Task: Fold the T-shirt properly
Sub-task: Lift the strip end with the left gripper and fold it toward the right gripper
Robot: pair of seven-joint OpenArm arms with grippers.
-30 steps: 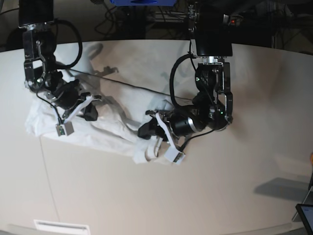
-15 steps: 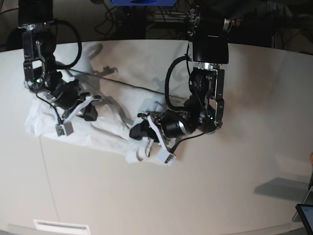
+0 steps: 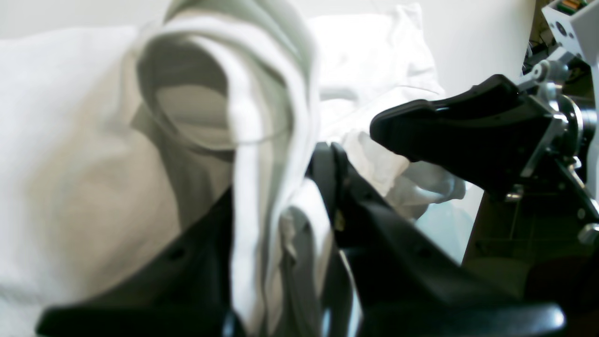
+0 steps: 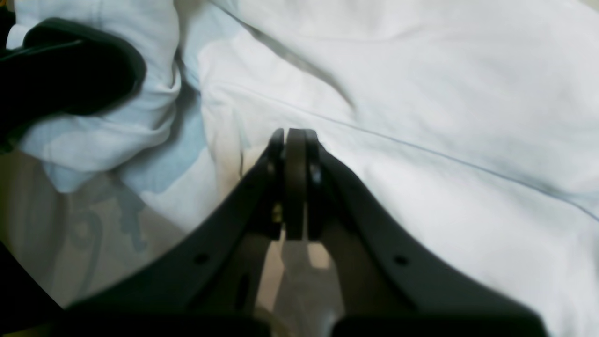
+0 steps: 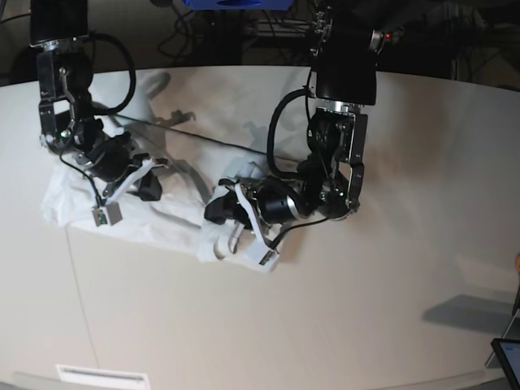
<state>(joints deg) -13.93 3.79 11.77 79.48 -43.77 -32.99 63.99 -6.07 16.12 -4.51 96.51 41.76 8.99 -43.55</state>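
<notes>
A white T-shirt [image 5: 175, 215] lies bunched across the worktop [image 5: 366, 309], its length running between two arms. The left gripper [image 5: 218, 210] pinches a raised fold at one end. The right gripper [image 5: 149, 188], jaws closed together, hovers above the cloth at the opposite end.

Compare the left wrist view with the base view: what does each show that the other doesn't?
Only the left wrist view shows the grip up close: a bunched fold of the T-shirt pinched in the left pincer. Only the base view shows the whole layout: both arms, the tabletop, the shirt's spread and the right pincer shut, held above the cloth at its far end. Both show the white shirt and the left pincer holding it.
</notes>
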